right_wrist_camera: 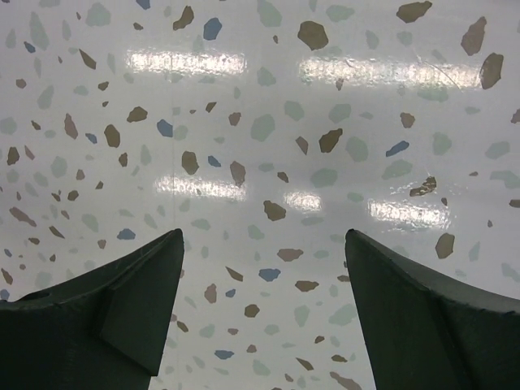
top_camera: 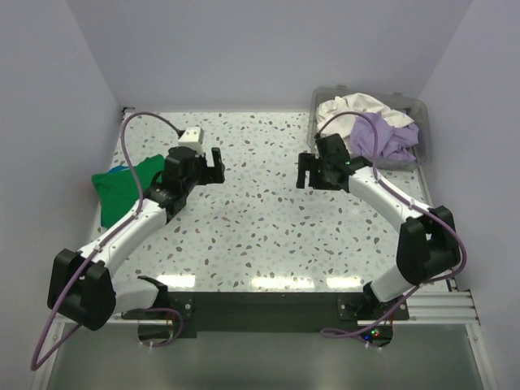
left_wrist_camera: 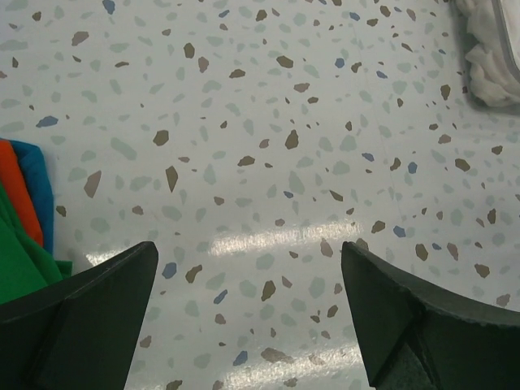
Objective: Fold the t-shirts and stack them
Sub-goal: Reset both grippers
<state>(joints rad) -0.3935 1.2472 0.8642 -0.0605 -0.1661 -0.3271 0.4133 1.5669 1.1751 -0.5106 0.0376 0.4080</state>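
Left claw (top_camera: 213, 165) is seen spread wide with nothing between the fingers, held over the white speckled terrazzo table (top_camera: 260, 236), left of centre. Right claw (top_camera: 307, 171) is likewise released and empty, held over the table right of centre, near the clear plastic bin (top_camera: 424, 134). Both claws are pointed toward the table middle, well apart from each other.

A bright green cloth t-shirt (top_camera: 122, 185) is found in a pile at the left table edge, beside the left arm. In the left wrist view an orange t-shirt (left_wrist_camera: 18, 199) and a blue t-shirt (left_wrist_camera: 39, 183) are seen lying against it, with only their edges shown.

A white t-shirt (top_camera: 357, 108) and a lavender t-shirt (top_camera: 390, 140) are crumpled together, unfolded, in the bin at the far right corner. Both claws are clear of all cloth.
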